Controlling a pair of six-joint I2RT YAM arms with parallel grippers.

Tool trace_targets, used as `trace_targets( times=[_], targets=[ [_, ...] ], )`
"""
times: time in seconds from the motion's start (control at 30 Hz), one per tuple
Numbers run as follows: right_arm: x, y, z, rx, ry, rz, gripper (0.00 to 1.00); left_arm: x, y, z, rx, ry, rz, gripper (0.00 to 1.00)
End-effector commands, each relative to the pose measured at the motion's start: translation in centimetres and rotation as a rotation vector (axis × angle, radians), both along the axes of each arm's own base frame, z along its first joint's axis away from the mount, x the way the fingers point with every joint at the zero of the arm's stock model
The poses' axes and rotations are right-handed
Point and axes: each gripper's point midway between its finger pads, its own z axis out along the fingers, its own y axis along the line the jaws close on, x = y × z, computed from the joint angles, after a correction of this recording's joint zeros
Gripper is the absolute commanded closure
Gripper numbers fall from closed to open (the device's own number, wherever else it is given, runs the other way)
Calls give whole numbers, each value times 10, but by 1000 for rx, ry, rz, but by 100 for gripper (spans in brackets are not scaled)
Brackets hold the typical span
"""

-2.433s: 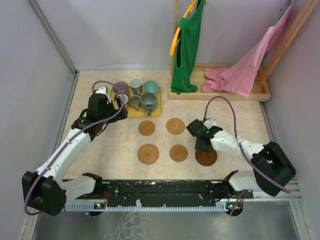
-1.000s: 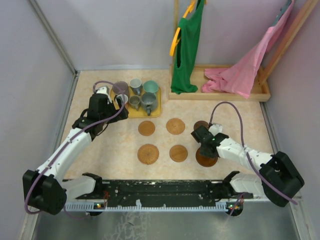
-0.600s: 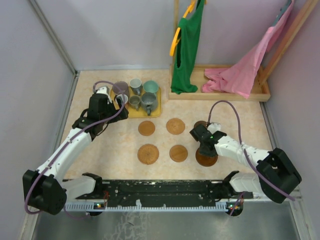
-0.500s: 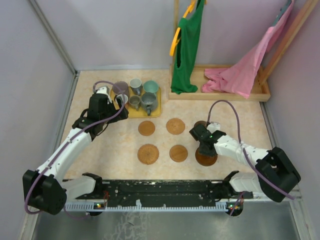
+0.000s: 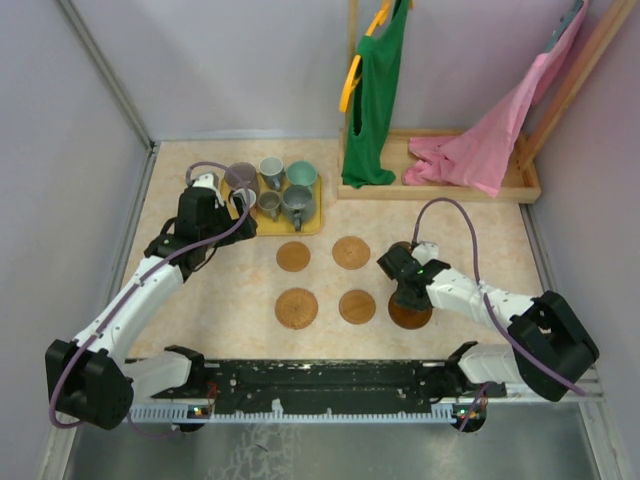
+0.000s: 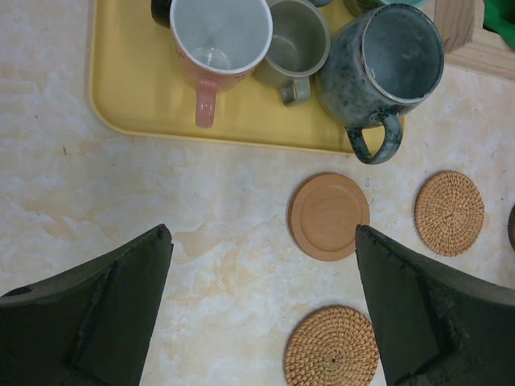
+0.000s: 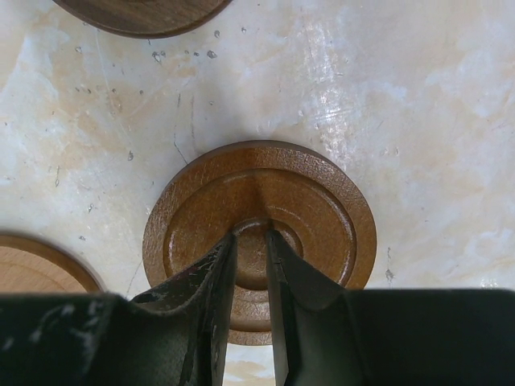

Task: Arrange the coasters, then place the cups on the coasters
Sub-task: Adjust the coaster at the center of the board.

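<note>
Top external view, seeing the left gripper (image 5: 238,198) hanging at the near left corner of the tray (image 5: 312,226), right by the cups (image 5: 296,205). Counting six cups, all standing on the tray and bunched close: teal cup (image 5: 301,174) at the far right, purplish cup (image 5: 240,176) at the far left, greys in between, pinkish cup (image 6: 219,36) nearest the gripper. Switching to the left wrist view and reading those jaws as spread fully wide, gripping nothing, just framing bare table (image 6: 121,201) below the tray edge.

Spotting four tan coasters (image 5: 296,308) lying in a two-by-two block mid-table, apart from each other, carrying no cups. Noticing two darker ones to their right: far dark coaster (image 5: 399,248) peeking out behind the right arm, near dark coaster (image 5: 410,320) sitting under the right gripper (image 5: 407,296).

Checking the right wrist view: finding that gripper pointing down at a slant over the middle of the near dark coaster, jaws nearly closed with only a thin slit left, nothing pinched in it. Not managing to tell touching from hovering there.
</note>
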Motion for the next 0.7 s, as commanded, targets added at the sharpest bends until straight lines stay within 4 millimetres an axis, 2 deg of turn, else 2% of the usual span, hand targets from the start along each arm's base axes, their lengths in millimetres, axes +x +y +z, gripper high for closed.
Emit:
trace_targets(
  times=[0.0, 0.2, 0.5, 0.67],
  targets=[
    [17, 14, -3, 66, -47, -25, 75, 3, 1, 2, -2, -17, 3, 0],
    [21, 14, 12, 62, -69, -23, 75, 3, 1, 3, -3, -20, 0, 0],
    [29, 14, 53, 55, -114, -6, 75, 3, 0, 5, -7, -23, -2, 0],
    [30, 32, 56, 98, -115, 61, 75, 3, 0, 6, -8, -26, -1, 0]
  ],
)
